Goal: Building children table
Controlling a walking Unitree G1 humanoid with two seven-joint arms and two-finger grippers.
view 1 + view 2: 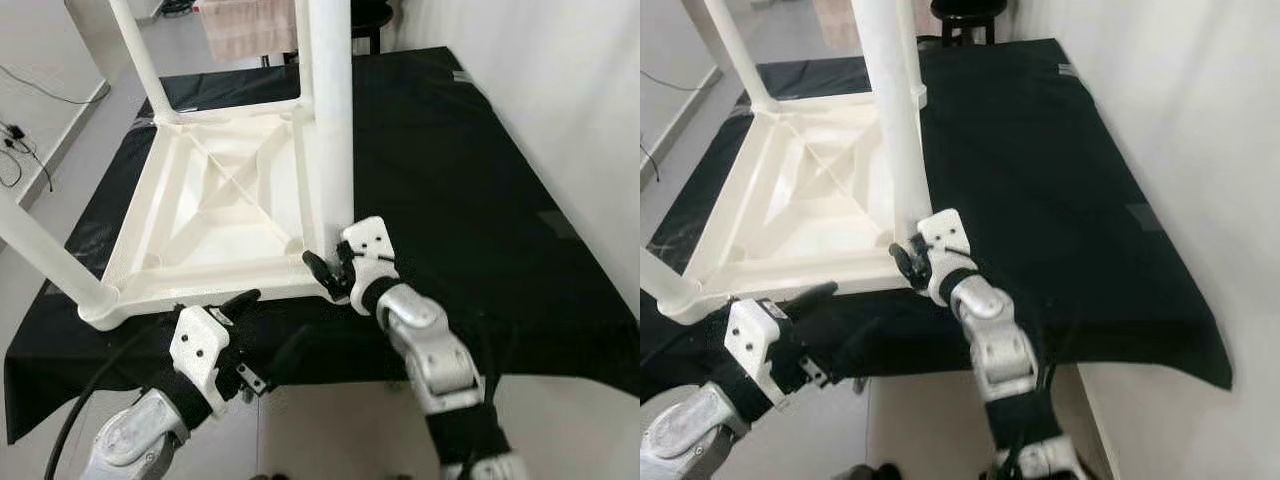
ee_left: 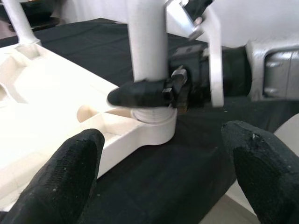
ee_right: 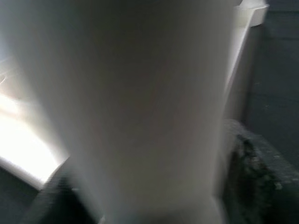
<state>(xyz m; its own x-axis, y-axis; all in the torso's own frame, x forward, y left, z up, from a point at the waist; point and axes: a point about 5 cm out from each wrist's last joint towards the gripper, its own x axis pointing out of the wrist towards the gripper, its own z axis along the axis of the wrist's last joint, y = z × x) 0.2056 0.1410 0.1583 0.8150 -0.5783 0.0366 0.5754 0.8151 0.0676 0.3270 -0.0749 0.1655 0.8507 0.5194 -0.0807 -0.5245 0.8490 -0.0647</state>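
1. Left eye view: the right gripper (image 1: 322, 268) is open around the base of the near-right table leg (image 1: 330, 110), just where that leg enters the corner socket of the upturned white table top (image 1: 215, 200). The table top lies underside-up on a black cloth (image 1: 450, 180) spread over a low platform. The left gripper (image 1: 240, 302) hangs just off the table top's near edge, fingers spread and holding nothing.

2. Right eye view: same arrangement. A far leg (image 1: 735, 50) stands upright in its corner; a near-left leg (image 1: 660, 275) leans out of frame from its socket. A white wall (image 1: 1200, 120) runs close along the robot's right.

3. Left wrist view: one black finger (image 2: 140, 94) of the right gripper reaches across the leg directly above the socket collar (image 2: 154, 128). The collar seam is visible; whether the leg is fully seated cannot be told. The left gripper's own fingertips (image 2: 70, 163) are well apart.

4. Right wrist view: the leg sits blurred against the lens; no detail of the joint can be read.

5. Risk assessment: the leg is tall and is not gripped, so a sideways push could lever it crooked in the socket or jam it. The table top is unrestrained and may slide on the cloth, since the left gripper is not bracing it.
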